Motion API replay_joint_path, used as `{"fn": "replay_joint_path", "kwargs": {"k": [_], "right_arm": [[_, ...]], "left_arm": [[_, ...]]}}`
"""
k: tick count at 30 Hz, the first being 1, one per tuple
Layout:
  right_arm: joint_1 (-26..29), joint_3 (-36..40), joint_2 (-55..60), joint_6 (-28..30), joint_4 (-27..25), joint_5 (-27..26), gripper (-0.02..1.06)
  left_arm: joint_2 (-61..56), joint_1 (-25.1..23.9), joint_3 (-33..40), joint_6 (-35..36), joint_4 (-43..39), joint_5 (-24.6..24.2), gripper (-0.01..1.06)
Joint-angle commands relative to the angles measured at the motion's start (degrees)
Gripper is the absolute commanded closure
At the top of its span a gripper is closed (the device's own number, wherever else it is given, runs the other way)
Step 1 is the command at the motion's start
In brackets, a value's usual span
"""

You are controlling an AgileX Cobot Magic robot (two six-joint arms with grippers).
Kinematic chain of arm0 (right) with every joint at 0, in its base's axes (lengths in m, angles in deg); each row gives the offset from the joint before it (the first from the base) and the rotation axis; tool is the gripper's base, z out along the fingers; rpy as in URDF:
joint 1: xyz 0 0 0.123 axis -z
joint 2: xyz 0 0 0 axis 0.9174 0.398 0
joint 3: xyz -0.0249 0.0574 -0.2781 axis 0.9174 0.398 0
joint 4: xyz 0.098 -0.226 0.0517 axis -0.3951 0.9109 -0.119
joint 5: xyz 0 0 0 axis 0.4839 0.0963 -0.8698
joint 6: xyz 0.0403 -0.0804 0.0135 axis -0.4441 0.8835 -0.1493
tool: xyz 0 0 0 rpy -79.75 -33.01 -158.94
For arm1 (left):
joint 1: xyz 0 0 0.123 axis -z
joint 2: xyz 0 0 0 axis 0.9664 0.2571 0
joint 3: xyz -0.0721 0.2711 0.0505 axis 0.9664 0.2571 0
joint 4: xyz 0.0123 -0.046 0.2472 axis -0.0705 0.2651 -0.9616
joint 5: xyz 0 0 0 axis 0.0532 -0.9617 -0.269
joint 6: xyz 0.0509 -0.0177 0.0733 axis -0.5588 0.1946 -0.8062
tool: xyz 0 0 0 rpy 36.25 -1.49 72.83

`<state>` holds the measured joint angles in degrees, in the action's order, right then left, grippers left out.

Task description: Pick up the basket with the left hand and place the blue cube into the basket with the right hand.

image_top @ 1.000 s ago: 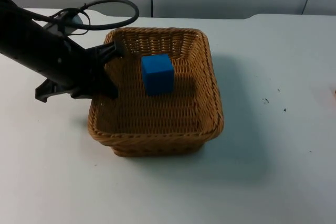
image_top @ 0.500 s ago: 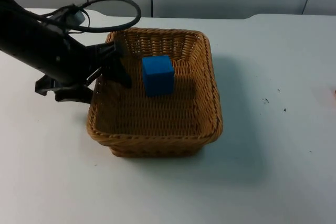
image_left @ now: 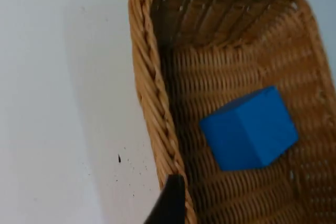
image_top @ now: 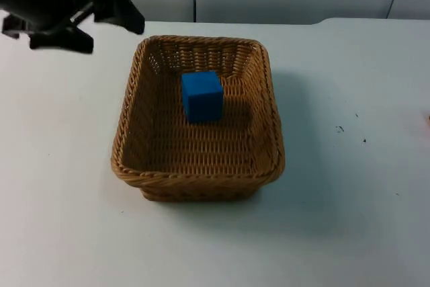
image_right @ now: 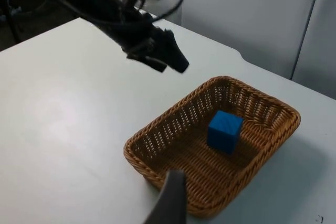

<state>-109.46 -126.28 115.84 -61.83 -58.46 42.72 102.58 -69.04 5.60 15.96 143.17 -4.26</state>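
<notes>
Now one wicker basket [image_top: 198, 122] sits on the white surface [image_top: 349, 220], and one blue cube [image_top: 201, 95] lies inside it, on the woven floor toward the far wall and a little left of the middle. The cube rests flat and touches none of the four walls. From the left wrist camera the basket [image_left: 157, 108] shows its left rim and a far corner, with the blue cube [image_left: 248, 128] on the weave just inside. From the right wrist camera the whole basket [image_right: 215, 142] stands free on the surface [image_right: 63, 124], the blue cube [image_right: 224, 130] toward its far side.

One left hand [image_top: 84, 21] hangs above the surface at the far left, clear of the basket's far-left corner and touching nothing. Its two fingers stand apart and hold nothing. Seen from the right wrist camera, the left hand [image_right: 168, 60] is in the air beyond the basket's left rim.

Whether the right hand is wide or narrow cannot be told. A few dark specks [image_top: 340, 128] mark the surface to the right of the basket.
</notes>
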Motion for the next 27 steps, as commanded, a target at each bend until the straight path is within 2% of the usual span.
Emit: {"fn": "replay_joint_path", "kwargs": {"k": [1, 8, 13, 18, 22, 27], "right_arm": [[-0.2, 0.3, -0.1, 1.4, 0.1, -0.4, 0.26], [-0.2, 0.3, -0.1, 2.5, 0.1, -0.8, 0.26], [-0.2, 0.3, -0.1, 2.5, 0.5, -0.8, 0.26], [-0.2, 0.3, -0.1, 3.2, 0.5, -0.8, 0.26], [-0.2, 0.3, -0.1, 3.2, 0.6, -0.8, 0.26], [-0.2, 0.3, -0.1, 3.2, 0.6, -0.7, 0.26]], "left_arm": [[-5.1, -2.1, -0.1, 1.3, -2.1, -2.9, 0.26], [-19.5, -3.7, -0.1, 7.5, -11.3, -6.5, 0.26], [-34.0, -3.6, 0.0, 9.3, -14.8, -12.2, 0.26], [-42.0, -3.6, 0.4, 11.7, -19.4, -16.4, 0.26], [-55.3, -3.6, 7.5, 12.6, -22.8, -16.3, 0.26], [-63.7, -3.6, 14.0, 13.4, -24.8, -15.8, 0.26]]}}
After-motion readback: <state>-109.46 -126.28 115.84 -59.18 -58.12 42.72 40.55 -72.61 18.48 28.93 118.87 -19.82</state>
